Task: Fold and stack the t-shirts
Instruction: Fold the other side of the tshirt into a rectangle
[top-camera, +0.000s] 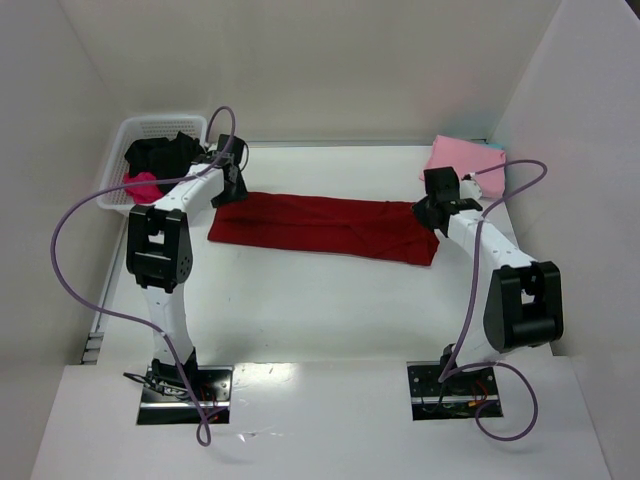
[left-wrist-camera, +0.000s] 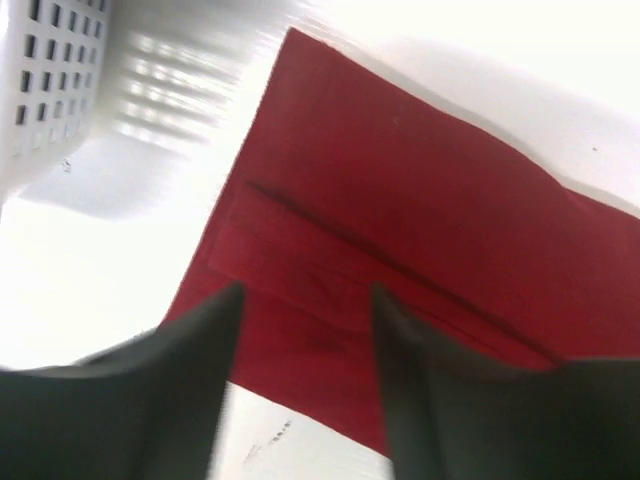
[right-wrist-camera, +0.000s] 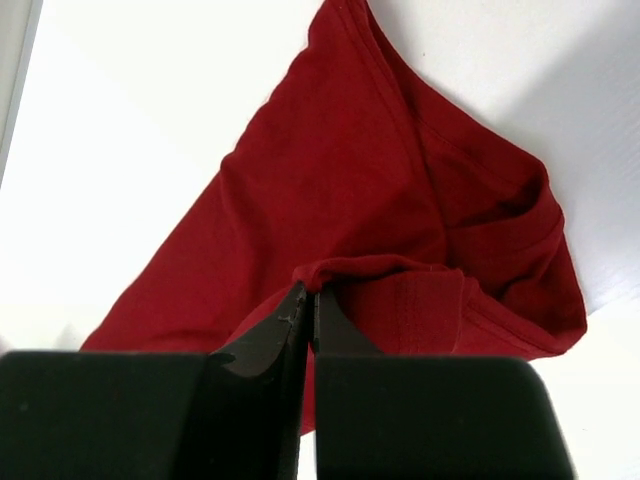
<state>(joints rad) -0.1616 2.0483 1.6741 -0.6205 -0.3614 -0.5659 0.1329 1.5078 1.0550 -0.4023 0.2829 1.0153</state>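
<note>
A dark red t-shirt (top-camera: 325, 226) lies folded into a long band across the middle of the table. My left gripper (top-camera: 232, 178) hovers over its left end with the jaws open, and between them I see only the cloth (left-wrist-camera: 400, 190) lying flat below. My right gripper (top-camera: 432, 211) is at the band's right end, shut on a raised fold of the red cloth (right-wrist-camera: 340, 268). A light pink t-shirt (top-camera: 462, 155), folded square, rests at the far right. Black (top-camera: 160, 152) and magenta (top-camera: 141, 185) t-shirts sit in the basket.
A white perforated basket (top-camera: 135, 130) stands at the far left corner, close to the left arm; its wall (left-wrist-camera: 45, 80) shows in the left wrist view. White walls enclose the table on three sides. Purple cables loop from both arms.
</note>
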